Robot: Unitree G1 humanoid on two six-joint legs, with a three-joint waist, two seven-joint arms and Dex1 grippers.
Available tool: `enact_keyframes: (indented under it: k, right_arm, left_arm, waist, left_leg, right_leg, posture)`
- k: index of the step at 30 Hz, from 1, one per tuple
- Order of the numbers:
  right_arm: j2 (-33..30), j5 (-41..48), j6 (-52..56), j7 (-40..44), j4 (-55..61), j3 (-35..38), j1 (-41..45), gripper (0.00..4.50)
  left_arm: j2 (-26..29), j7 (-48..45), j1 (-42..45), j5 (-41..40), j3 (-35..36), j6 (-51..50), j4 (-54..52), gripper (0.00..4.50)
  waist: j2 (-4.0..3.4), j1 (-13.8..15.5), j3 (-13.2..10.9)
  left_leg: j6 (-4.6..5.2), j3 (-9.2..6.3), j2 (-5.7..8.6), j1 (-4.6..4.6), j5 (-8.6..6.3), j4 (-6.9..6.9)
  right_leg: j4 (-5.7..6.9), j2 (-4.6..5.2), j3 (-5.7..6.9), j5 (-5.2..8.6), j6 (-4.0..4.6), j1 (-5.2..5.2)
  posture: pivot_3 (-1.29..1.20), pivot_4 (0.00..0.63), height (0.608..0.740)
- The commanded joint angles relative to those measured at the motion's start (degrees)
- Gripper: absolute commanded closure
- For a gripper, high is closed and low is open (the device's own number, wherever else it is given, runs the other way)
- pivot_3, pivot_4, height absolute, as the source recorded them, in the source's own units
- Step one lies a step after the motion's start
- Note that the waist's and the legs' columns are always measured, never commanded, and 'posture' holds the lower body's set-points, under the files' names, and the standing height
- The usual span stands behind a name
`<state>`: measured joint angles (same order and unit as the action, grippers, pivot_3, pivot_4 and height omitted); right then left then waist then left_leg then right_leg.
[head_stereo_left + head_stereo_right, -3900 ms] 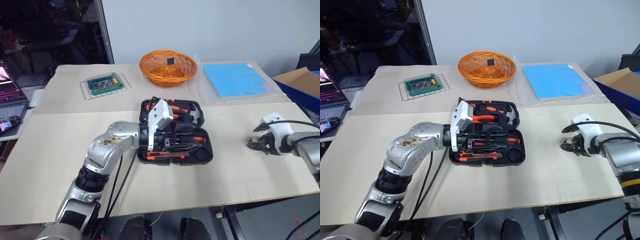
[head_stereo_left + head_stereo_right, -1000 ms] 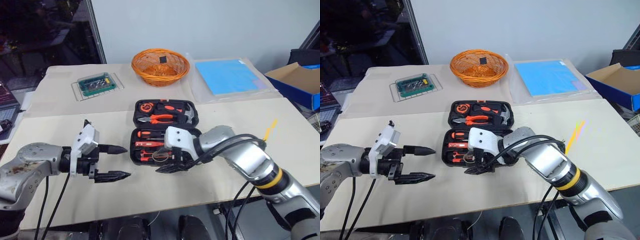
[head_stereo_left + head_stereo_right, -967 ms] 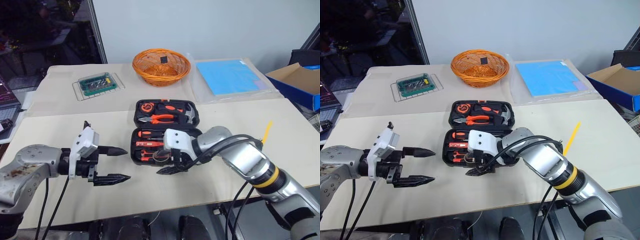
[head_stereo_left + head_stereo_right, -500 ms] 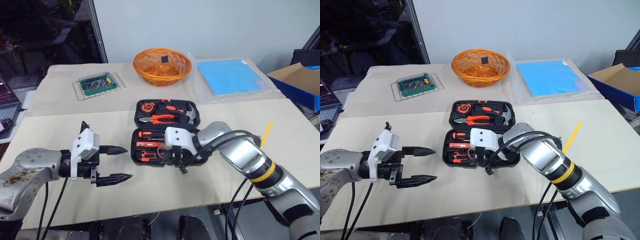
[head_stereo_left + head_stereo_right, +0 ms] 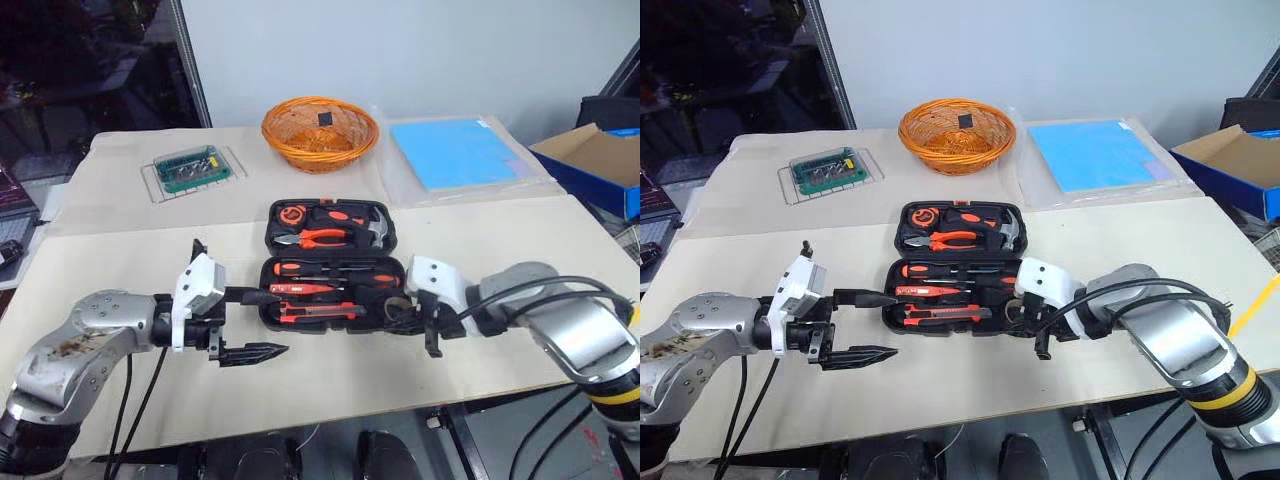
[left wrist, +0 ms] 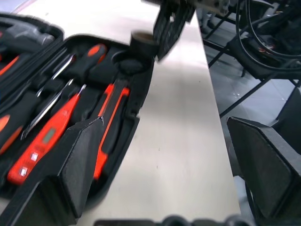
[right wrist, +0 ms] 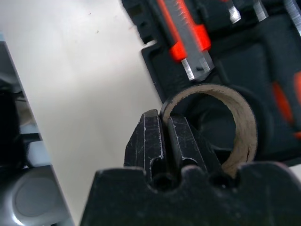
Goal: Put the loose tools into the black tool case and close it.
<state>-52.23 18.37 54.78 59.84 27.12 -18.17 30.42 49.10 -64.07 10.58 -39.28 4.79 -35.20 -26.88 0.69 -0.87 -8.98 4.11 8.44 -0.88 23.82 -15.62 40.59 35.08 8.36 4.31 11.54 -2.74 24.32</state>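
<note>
While the black tool case point(image 5: 335, 262) lies open at the middle of the table point(image 5: 520, 250), orange-handled screwdrivers and a utility knife point(image 5: 322, 312) are seen seated in its near half. The left pincer point(image 5: 252, 323) is held spread wide just beside the case's left edge. The right pincer point(image 5: 432, 338) is pressed together at the case's near right corner, pinching a tape roll point(image 7: 221, 122).

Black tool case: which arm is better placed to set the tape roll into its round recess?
Right. The right gripper is shut on the tape roll, just above the round recess at the black tool case's right end. The left gripper, open and empty, is at the opposite end.
</note>
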Motion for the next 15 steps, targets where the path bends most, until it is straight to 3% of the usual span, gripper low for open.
enact_keyframes:
  k: [1, 13, 14, 15]
  right_arm:
    - [1.22, -2.68, -2.78, -2.02, -2.83, -1.07, 1.36, 4.47]
    - [1.05, -4.65, -5.68, 1.08, -8.23, -2.89, 1.97, 4.47]
    - [1.02, -4.54, -5.72, 1.67, -8.34, -3.13, 2.06, 3.75]
    - [1.04, -4.55, -5.90, 2.10, -8.41, -3.36, 2.20, 3.47]
  left_arm:
    - [-0.02, -0.40, 0.79, 0.53, -0.14, 1.49, 0.04, 0.00]
    - [0.21, 0.39, -0.75, 0.52, 0.88, 1.35, -0.75, 0.00]
    - [0.23, 0.39, -0.84, 0.53, 0.90, 1.40, -0.74, 0.00]
    - [0.25, 0.37, -0.87, 0.51, 0.92, 1.43, -0.66, 0.00]
  waist:
    - [0.00, 0.13, 0.00]
    - [0.02, 0.34, -0.02]
    - [0.02, 0.36, -0.01]
    - [0.02, 0.40, -0.02]
  left_leg:
    - [0.01, 0.00, 0.01, 0.00, 0.00, 0.00]
    - [0.25, -0.03, 0.02, 0.01, 0.12, 0.00]
    - [0.24, -0.03, 0.02, 0.01, 0.12, 0.00]
    - [0.24, -0.04, 0.03, 0.01, 0.12, 0.00]
  right_leg:
    - [-0.01, 0.01, 0.00, 0.00, 0.00, 0.00]
    - [-0.01, 0.02, 0.01, 0.01, -0.01, -0.02]
    - [-0.02, 0.02, 0.01, 0.01, -0.01, -0.03]
    - [-0.02, 0.02, 0.01, 0.01, -0.01, -0.03]
  posture:
    - [0.00, 0.150, 0.740]
    - [0.00, 0.150, 0.740]
    - [0.00, 0.150, 0.740]
    - [0.00, 0.150, 0.740]
